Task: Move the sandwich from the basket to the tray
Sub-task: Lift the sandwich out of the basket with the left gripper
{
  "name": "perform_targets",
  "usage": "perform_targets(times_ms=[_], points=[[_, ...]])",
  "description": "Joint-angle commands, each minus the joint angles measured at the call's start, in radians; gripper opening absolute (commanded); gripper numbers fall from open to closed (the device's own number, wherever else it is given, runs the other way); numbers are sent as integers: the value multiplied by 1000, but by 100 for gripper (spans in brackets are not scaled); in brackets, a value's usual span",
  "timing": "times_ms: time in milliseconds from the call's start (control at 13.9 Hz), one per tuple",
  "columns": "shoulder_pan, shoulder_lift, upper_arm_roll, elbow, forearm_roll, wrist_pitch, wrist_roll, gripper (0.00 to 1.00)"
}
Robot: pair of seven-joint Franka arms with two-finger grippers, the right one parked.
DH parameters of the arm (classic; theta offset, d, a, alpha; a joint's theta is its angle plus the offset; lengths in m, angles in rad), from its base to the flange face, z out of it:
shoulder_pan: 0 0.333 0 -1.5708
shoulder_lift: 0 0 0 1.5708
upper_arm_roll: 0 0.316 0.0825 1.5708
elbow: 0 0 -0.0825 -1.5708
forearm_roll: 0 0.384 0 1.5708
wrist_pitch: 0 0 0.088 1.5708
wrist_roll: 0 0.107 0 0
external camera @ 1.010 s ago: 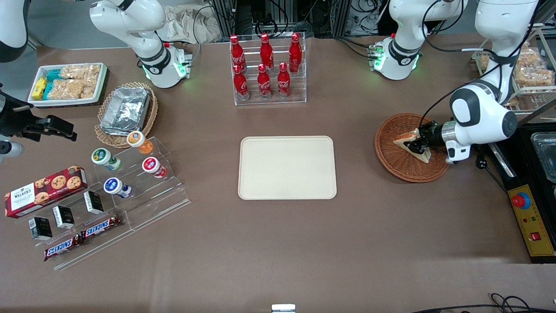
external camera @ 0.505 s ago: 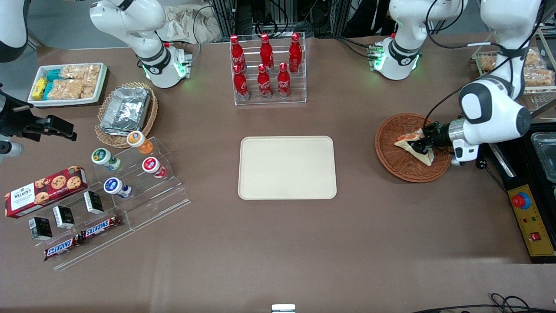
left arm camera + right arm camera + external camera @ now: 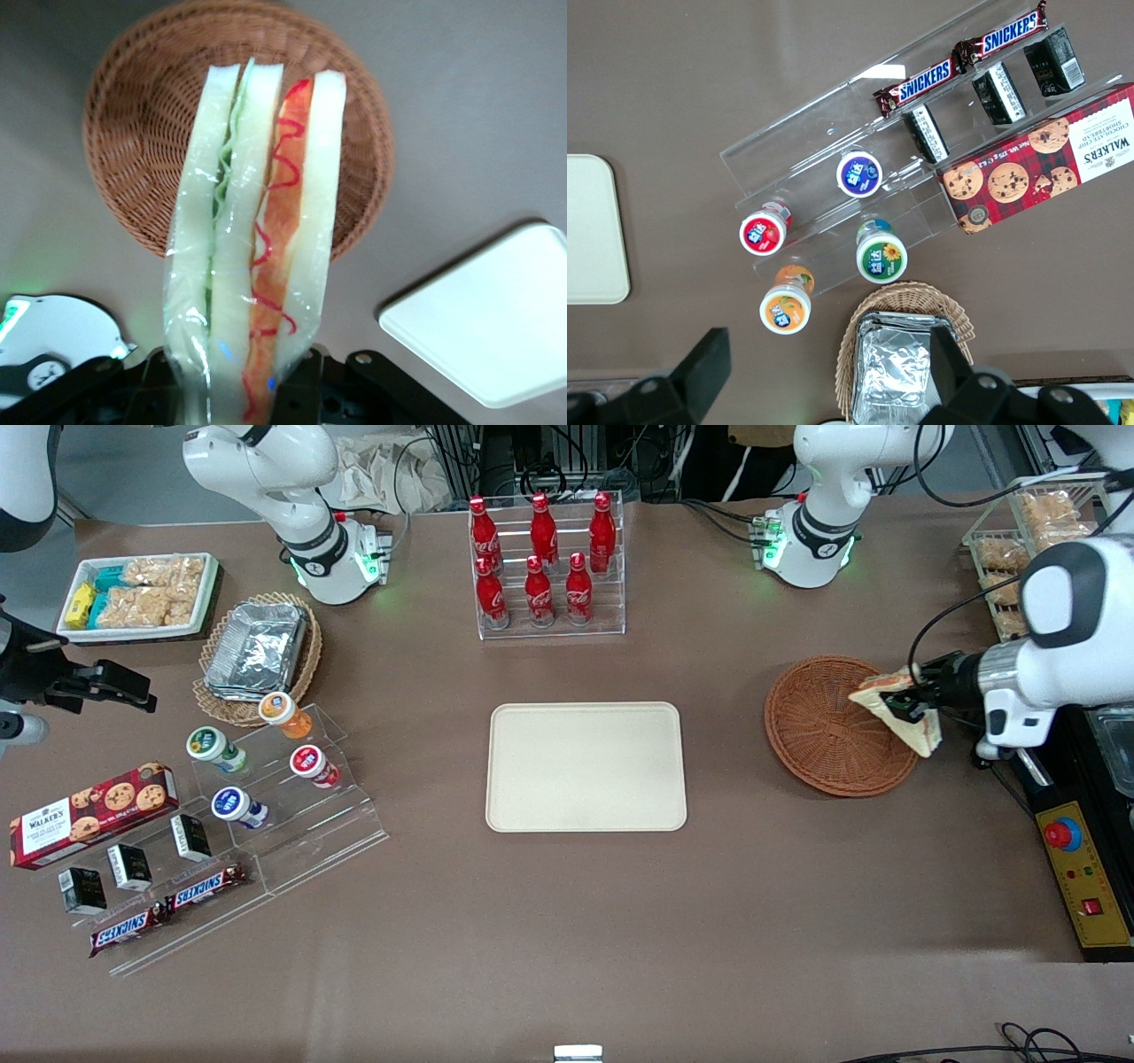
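Sandwich (image 3: 895, 708), a triangular wedge of pale white bread in clear wrap with green and red-orange filling, hung clenched in my tool (image 3: 905, 701) above the rim of the round reddish-brown wicker basket (image 3: 819, 731), on the side toward my arm's end of the desk. A second earlier that wedge had been low inside the basket; since then I had lifted it clear and drawn it back and up, so the basket sat empty beneath it. In the wrist view the sandwich (image 3: 257, 248) stood on end between my tool's jaws (image 3: 252, 398), filling layers facing the camera, with the basket (image 3: 133, 159) below.

By my reckoning the pick was done and the carry remained. The plain cream-beige rectangular plastic tray (image 3: 586, 767) lay bare near the middle of the desk, well apart from the wedge.
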Motion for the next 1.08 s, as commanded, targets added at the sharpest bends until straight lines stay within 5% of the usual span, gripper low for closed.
perform_targets(times_ms=[0,649,1010], points=[[-2,20,-52,146,60,-87,-14,29],[-5,108,-368,272,54,-87,-14,30],[-7,235,-520,284,64,68,-26,30]])
